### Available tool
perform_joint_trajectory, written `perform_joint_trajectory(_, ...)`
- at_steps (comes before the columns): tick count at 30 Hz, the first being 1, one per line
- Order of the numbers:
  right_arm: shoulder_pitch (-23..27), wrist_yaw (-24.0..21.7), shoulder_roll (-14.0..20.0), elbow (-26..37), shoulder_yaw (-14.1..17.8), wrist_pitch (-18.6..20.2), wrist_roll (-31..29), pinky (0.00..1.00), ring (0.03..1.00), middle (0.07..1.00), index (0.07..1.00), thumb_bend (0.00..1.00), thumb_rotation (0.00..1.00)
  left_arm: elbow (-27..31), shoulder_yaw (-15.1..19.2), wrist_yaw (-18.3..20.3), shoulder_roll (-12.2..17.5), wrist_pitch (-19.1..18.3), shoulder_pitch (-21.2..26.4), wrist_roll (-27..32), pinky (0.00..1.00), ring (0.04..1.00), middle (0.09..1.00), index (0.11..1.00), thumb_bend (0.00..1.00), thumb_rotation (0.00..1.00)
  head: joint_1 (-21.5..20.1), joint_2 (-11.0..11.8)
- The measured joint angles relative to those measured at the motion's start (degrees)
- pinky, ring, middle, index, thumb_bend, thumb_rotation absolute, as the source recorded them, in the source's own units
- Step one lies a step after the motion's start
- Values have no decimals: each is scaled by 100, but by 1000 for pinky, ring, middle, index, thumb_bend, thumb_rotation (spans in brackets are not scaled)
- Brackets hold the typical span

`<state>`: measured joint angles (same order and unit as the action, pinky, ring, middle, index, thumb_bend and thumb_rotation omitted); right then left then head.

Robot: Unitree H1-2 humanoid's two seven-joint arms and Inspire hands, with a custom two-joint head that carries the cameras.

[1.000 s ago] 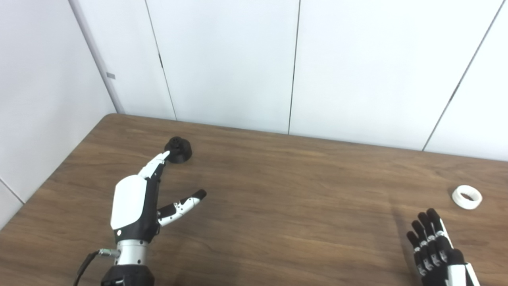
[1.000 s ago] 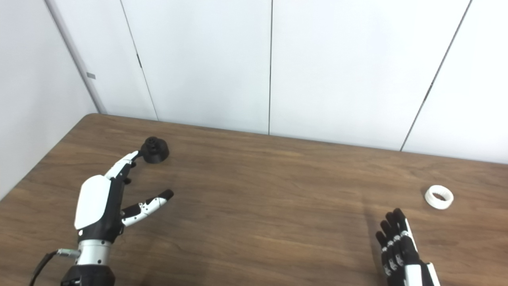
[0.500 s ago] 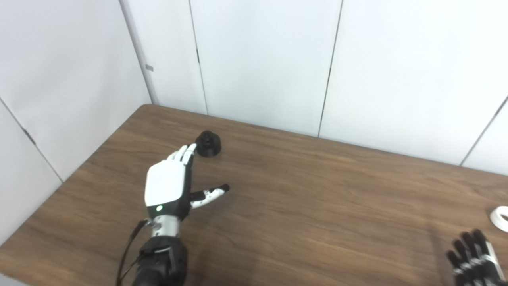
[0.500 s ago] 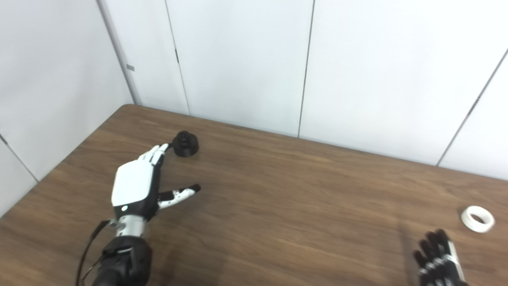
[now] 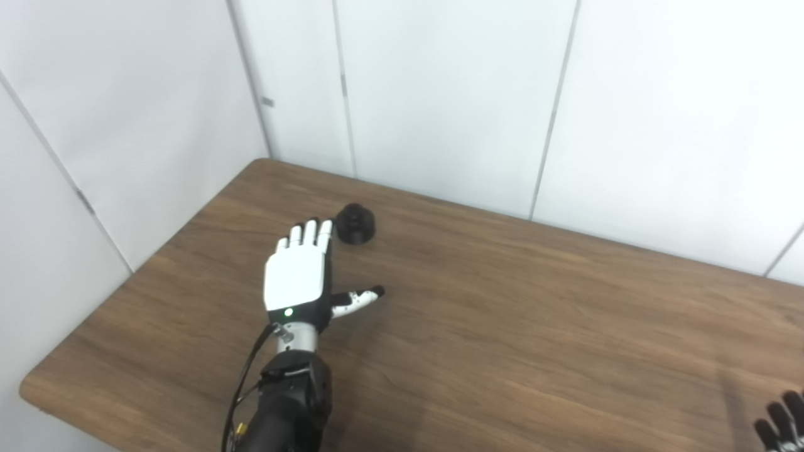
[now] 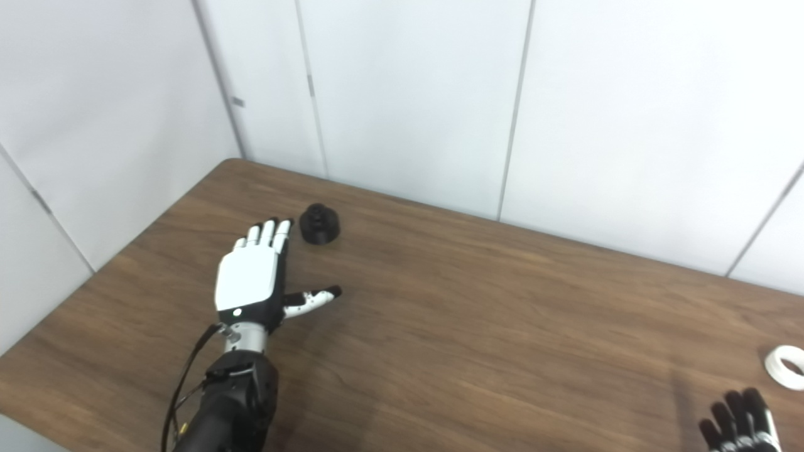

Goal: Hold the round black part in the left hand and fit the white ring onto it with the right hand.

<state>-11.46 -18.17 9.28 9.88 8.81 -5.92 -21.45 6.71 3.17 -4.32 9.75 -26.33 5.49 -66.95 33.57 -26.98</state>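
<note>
The round black part (image 5: 355, 224) stands on the brown table (image 5: 502, 314) near its far left corner. My left hand (image 5: 300, 276) is open, palm down, fingers stretched out, its fingertips (image 5: 314, 227) just left of the part; I cannot tell if they touch it. The thumb sticks out to the right. The white ring (image 6: 785, 366) lies on the table at the far right edge of the right eye view. My right hand (image 6: 740, 428) shows only its black fingers at the bottom right, spread apart and holding nothing, nearer to me than the ring.
White wall panels (image 5: 440, 94) close the table's far side and left side. The table's left edge (image 5: 132, 276) runs diagonally just left of my left hand. A black cable (image 5: 242, 395) hangs along my left forearm.
The camera has turned left, so the whole scene shifted right. My left hand rolled palm down, its fingertips staying beside the black part. The right hand has slid almost out of view.
</note>
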Motion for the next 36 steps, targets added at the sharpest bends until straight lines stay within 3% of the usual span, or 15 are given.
perform_joint_trajectory(4,-118,5,205,-21,63,78,-48,1000,1000,1000,1000,701,792,-118,258,247,-200,-19,153,-242,1000,1000,1000,1000,980,639,105,-9)
perform_joint_trajectory(12,-89,-2,244,-72,70,78,-104,1000,1000,1000,1000,739,792,-549,779,538,-455,-25,485,-529,1000,1000,1000,1000,1000,617,255,62)
perform_joint_trajectory(19,-84,-21,253,-87,72,82,-197,1000,1000,1000,1000,694,768,-916,1092,529,-573,-36,685,-533,1000,1000,1000,1000,1000,612,307,114)
perform_joint_trajectory(28,-84,-24,302,-90,41,82,-173,1000,1000,1000,1000,733,779,-1299,1395,448,-683,-44,930,-568,1000,1000,1000,1000,1000,600,316,158)
perform_joint_trajectory(36,-87,-50,335,-99,24,80,-209,1000,1000,1000,1000,732,760,-1704,1458,179,-420,-44,1051,289,1000,1000,1000,1000,1000,620,273,141)
